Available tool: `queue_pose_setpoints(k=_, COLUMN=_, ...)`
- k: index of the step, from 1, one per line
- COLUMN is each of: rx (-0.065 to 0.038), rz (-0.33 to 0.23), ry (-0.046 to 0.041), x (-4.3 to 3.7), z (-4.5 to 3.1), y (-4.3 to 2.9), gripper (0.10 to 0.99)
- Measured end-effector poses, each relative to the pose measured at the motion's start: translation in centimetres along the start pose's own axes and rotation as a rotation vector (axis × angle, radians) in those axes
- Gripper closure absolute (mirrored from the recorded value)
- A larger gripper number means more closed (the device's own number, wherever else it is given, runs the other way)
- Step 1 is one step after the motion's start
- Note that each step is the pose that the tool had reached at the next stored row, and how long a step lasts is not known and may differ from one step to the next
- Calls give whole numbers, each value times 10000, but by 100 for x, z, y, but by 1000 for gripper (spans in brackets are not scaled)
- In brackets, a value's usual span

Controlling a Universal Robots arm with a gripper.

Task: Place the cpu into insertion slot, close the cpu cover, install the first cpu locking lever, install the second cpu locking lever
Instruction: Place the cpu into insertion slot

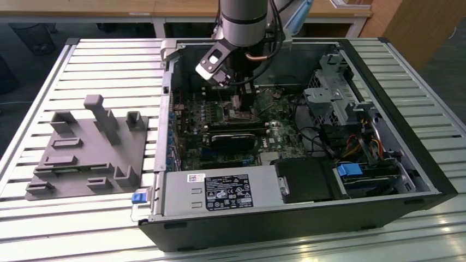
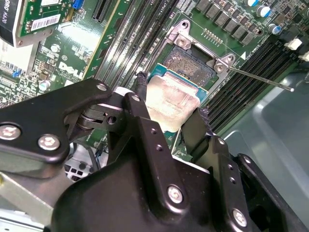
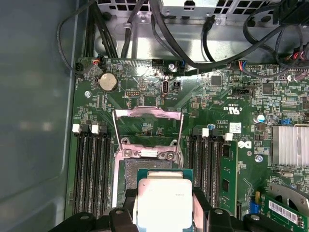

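My gripper (image 2: 170, 107) is shut on the cpu (image 2: 169, 96), a small square chip with a dull silver top and a green edge, pinched on two opposite sides by the black fingers (image 2: 140, 94). The chip hangs tilted just over the insertion slot (image 2: 189, 62), whose dark centre lies bare. In the first wrist view the cpu (image 3: 161, 193) partly hides the insertion slot (image 3: 145, 166). The cpu cover (image 3: 147, 112), a thin silvery frame, stands swung open beyond the socket. A thin metal lever (image 2: 260, 79) sticks out free beside the socket. In the exterior view the gripper (image 1: 237, 102) reaches down into the open computer case.
Long black memory slots (image 3: 91, 169) flank the socket on both sides. A black graphics card (image 1: 233, 136) lies close by, with a power supply (image 1: 218, 194) and drive cage (image 1: 335, 93) in the case. Black cables (image 3: 193, 43) run along the board's edge. A grey fixture (image 1: 87, 147) sits at the exterior view's left.
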State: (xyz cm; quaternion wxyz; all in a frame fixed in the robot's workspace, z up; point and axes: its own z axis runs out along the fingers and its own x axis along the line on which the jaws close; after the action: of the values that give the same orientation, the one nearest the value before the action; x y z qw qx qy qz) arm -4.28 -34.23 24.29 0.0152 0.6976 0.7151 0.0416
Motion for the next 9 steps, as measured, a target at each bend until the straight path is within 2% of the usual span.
queue_pose_setpoints(k=5, rx=2, rz=0, ry=-7, x=0, z=38, y=-5, gripper=549)
queue_pose_setpoints(k=9, rx=1, rz=8, ry=-11, x=9, z=108, y=-10, gripper=549)
